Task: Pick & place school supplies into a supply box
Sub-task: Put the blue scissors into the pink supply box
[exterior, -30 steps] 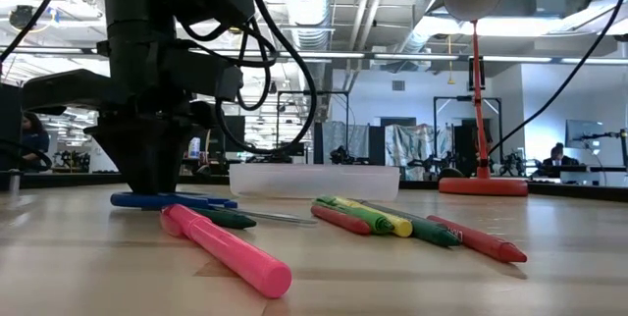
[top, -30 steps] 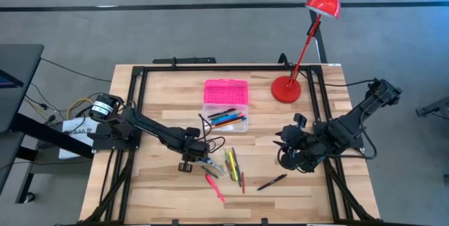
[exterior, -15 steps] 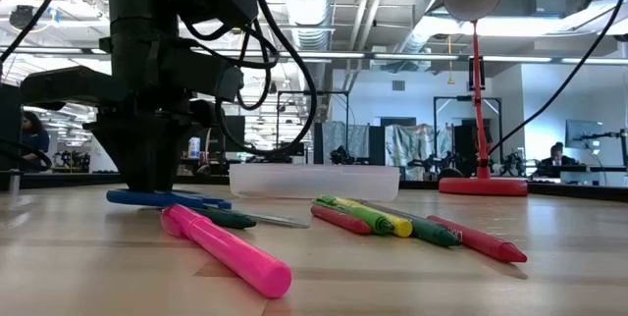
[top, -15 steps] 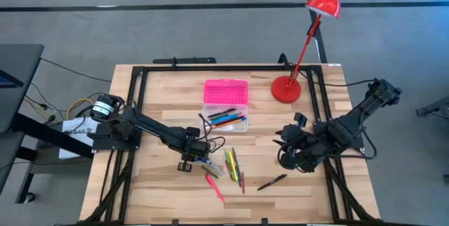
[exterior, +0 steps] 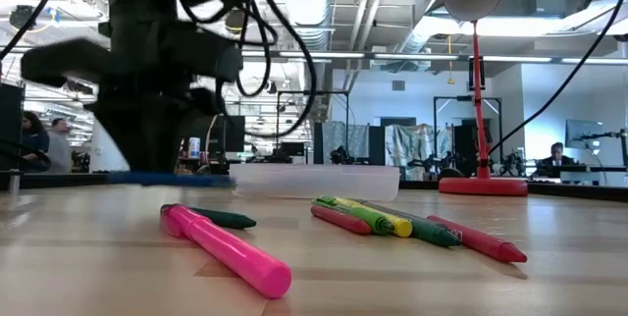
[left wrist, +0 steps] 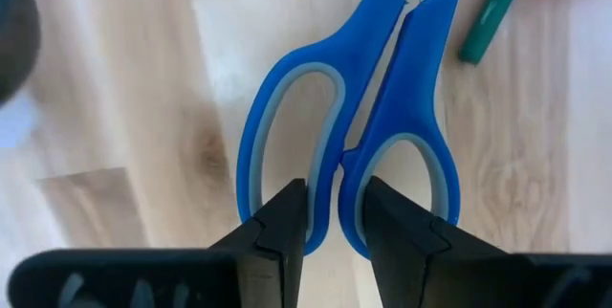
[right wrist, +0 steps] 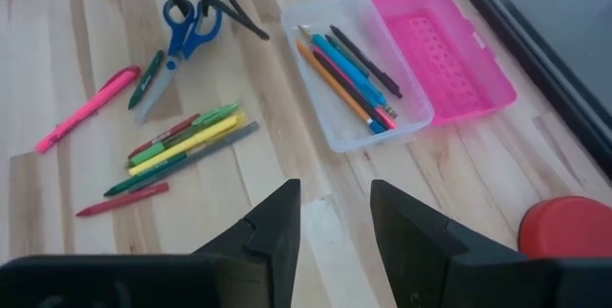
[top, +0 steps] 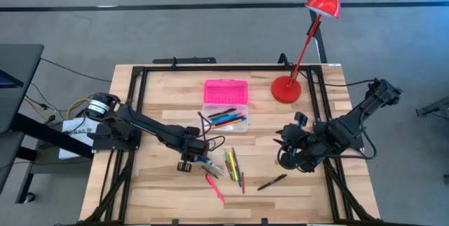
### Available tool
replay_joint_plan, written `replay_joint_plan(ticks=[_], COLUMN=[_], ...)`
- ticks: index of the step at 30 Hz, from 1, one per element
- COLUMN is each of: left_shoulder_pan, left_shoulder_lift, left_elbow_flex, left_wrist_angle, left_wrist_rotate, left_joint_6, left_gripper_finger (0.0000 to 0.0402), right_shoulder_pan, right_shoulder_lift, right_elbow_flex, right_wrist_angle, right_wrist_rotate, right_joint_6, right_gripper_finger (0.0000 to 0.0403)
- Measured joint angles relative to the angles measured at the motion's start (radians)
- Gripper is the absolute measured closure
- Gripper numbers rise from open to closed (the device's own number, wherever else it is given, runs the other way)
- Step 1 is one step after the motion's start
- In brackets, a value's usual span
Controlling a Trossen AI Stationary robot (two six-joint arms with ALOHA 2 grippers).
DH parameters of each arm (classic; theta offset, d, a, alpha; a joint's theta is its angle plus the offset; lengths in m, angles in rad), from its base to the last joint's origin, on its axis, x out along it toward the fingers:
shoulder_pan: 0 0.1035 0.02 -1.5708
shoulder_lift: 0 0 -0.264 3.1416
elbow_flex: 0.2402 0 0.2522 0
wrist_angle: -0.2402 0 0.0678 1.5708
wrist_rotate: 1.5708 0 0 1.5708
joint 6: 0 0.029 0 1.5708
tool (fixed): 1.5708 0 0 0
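My left gripper [top: 191, 157] stands over the table's middle left, pointing down, shut on small blue-handled scissors [top: 209, 163]. The low view shows the scissors [exterior: 172, 177] as a blue streak a little above the wood. The supply box [top: 225, 118], a clear base with several pens inside, lies flat with its pink lid [top: 226, 91] open toward the far edge. A pink marker [top: 215, 187], a green marker [exterior: 224, 220], green, yellow and red crayons [top: 233, 164] and a black pen [top: 272, 182] lie flat on the wood. My right gripper [right wrist: 335, 214] hangs open above the table's right side. My left gripper comes at the scissors from above, one finger [left wrist: 282, 227] in each handle loop. Between them it pinches the two inner bars [left wrist: 330, 169] where the loops meet. The scissors hang about level and clear of the table, blades pointing toward the table's right.
A red desk lamp stands on its round base [top: 286, 89] at the far right, its arm leaning out past the far edge. A black frame rail [top: 210, 67] runs around the table's edges. Bare wood lies at the near left and between the crayons and my right arm.
My left gripper has risen a little, still shut on the scissors. The scissors, which lay on the wood a second ago, now hang clear of it, about level.
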Motion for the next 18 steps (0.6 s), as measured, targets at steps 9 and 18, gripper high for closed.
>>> replay_joint_plan(ticks=[9, 18], left_shoulder_pan=[0.052, 0.22], left_shoulder_lift=[-0.126, -0.159], left_elbow_flex=[0.001, 0.002], left_wrist_angle=[0.014, 0.14], left_wrist_rotate=[-0.082, -0.171], left_joint_6=[-0.071, -0.285], left_gripper_finger=[0.0315, 0.0315], right_shoulder_pan=[0.0, -0.009], right_shoulder_lift=[0.0, 0.002], right_elbow_flex=[0.0, 0.0], right_wrist_angle=[-0.007, -0.021], right_wrist_rotate=[0.073, 0.125], right_joint_6=[-0.002, 0.001], right_gripper_finger=[0.0282, 0.0282])
